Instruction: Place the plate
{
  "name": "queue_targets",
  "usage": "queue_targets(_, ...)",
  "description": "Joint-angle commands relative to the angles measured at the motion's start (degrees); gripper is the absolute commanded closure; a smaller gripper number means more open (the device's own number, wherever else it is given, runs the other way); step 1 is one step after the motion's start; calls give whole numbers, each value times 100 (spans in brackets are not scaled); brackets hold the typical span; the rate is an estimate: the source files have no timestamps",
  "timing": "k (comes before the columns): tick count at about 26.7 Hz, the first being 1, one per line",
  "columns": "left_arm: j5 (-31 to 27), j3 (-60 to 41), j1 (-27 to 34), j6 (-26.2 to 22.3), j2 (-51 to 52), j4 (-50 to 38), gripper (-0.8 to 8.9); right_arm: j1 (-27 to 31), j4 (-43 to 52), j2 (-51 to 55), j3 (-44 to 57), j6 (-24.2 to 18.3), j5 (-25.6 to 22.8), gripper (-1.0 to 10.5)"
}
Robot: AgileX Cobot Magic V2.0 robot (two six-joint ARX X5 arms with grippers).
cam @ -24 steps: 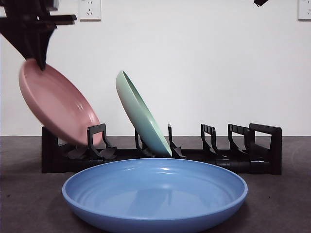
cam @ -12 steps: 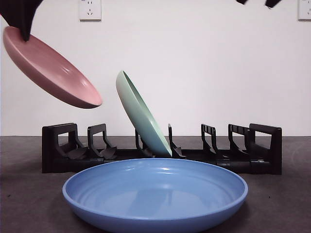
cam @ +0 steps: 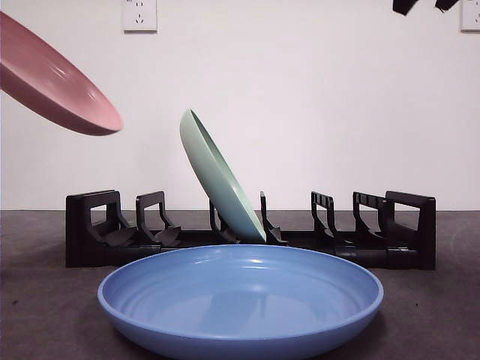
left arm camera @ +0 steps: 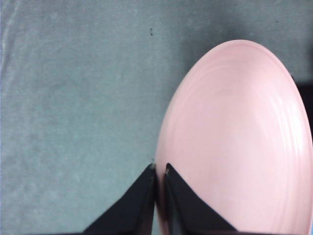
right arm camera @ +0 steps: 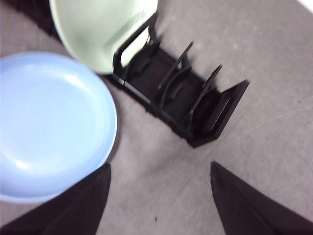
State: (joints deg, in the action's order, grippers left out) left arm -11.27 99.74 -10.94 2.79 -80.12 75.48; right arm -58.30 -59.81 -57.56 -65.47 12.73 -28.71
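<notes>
My left gripper (left arm camera: 160,169) was clamped on the rim of the pink plate (left arm camera: 239,142), the two black jaws pinched close together with the plate's edge between them. From my wrist the plate spread away from the jaws, its face with faint rings toward the camera, and the grey table (left arm camera: 73,107) lay under it.

In the front view the pink plate (cam: 52,79) hung in the air at the upper left, tilted, clear of the black dish rack (cam: 247,232) below it. Its near edge looked blurred, so I could not tell its exact tilt.

A green plate (cam: 217,176) stood leaning in a middle slot of the rack. A blue plate (cam: 240,300) lay flat on the table, just in front of the rack.

My right gripper (right arm camera: 159,196) hovered high with its jaws spread wide, over the table beside the blue plate (right arm camera: 51,122) and the rack's end (right arm camera: 181,93).
</notes>
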Motion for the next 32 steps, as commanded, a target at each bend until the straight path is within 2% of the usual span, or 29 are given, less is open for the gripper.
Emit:
queue_targets(1, 299, -358, -13, 149, 330, -76, 798, 11, 245, 105, -107, 109, -146, 664)
queue_targets(5, 756, -1307, -15, 420, 1032, -291, 798, 155, 455, 330, -107, 90, -181, 691)
queue_targets(10, 1648, -2594, -61, 942, 1919, -778, 799, 424, 448, 592, -107, -9, -254, 691)
queue_targets(16, 2063, -4118, -321, 1735, 2695, -1309, 799, 737, 450, 846, -105, -37, -304, 691)
queue_targets(24, 2017, -5641, -1200, 3042, 3056, -2852, 798, 922, 450, 935, -105, -35, -295, 691)
queue_targets(30, 1414, -5904, -2236, 3569, 2312, -3731, 798, 938, 450, 935, -96, -33, -280, 691)
queue_targets(32, 1412, -5904, -2474, 3722, 1928, -4105, 798, 938, 448, 935, -96, -33, -278, 691)
